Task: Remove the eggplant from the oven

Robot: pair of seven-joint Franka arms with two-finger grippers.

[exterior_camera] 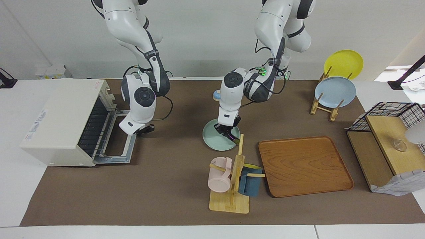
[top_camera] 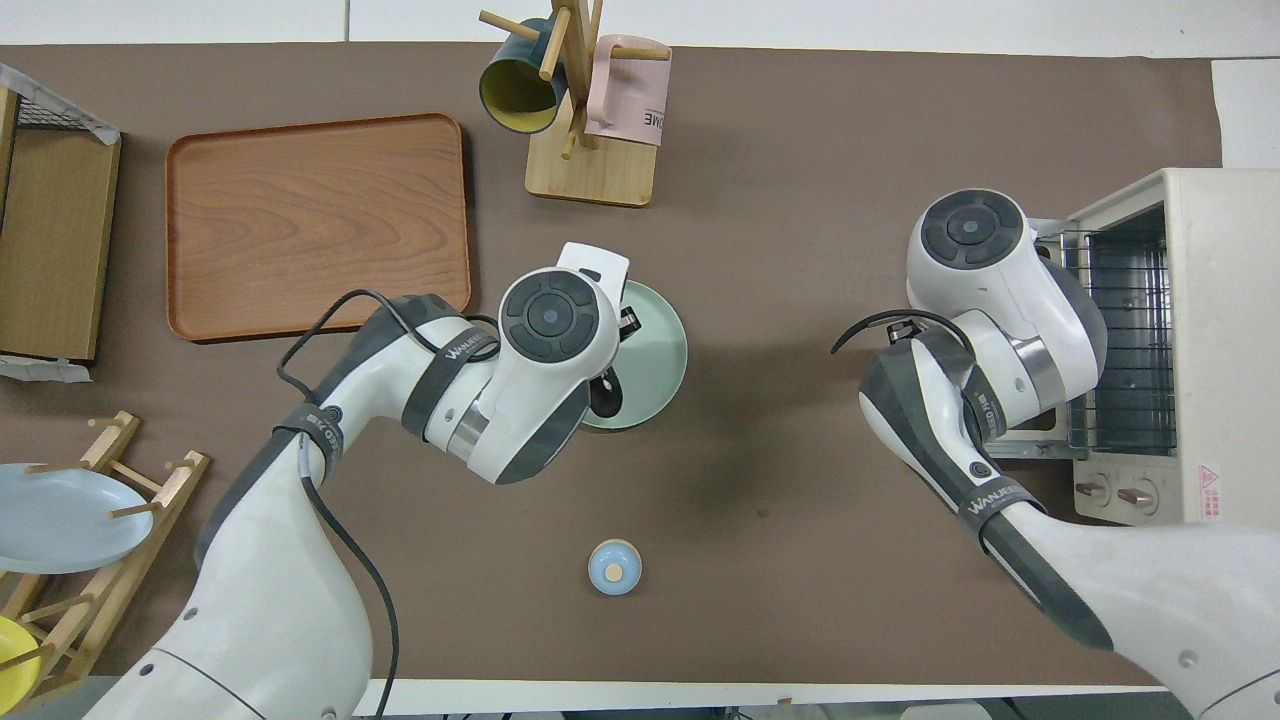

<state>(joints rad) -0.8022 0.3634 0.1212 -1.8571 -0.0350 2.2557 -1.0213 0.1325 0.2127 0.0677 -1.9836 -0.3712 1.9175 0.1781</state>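
Bell (exterior_camera: pixel 218 95) (top_camera: pixel 614 567) nearest robots, mid tabletop (exterior_camera: pixel 166 186). Next out: left gripper (exterior_camera: pixel 227 131) down on green plate (exterior_camera: pixel 212 139) (top_camera: pixel 655 350), fingers (exterior_camera: pixel 221 130) straddling eggplant (exterior_camera: pixel 232 138) (top_camera: pixel 605 397); eggplant lying on plate, well apart from oven, mostly hidden under wrist, dark end peeking beside fingers in overhead view, green stem tip past fingers on tray side. Fingers narrow around eggplant; gripping or just touching: cannot tell. Right gripper (exterior_camera: pixel 146 129) at same depth, over inner edge of open oven door (exterior_camera: pixel 116 146), just in front of oven (exterior_camera: pixel 63 122) (top_camera: pixel 1190 340) mouth; fingers hidden by wrist in overhead view, shut. Oven at right arm's end of tabletop, door folded flat, wire rack (top_camera: pixel 1120 340) bare. Plate rack (exterior_camera: pixel 327 99) with blue plate (exterior_camera: pixel 335 92) and yellow plate (exterior_camera: pixel 343 63) toward left arm's end. Farther out than fingers: wooden tray (exterior_camera: pixel 305 166) (top_camera: pixel 315 225), then mug tree (exterior_camera: pixel 232 186) (top_camera: pixel 590 140) holding pink mug (exterior_camera: pixel 219 174) and blue mug (exterior_camera: pixel 250 184).
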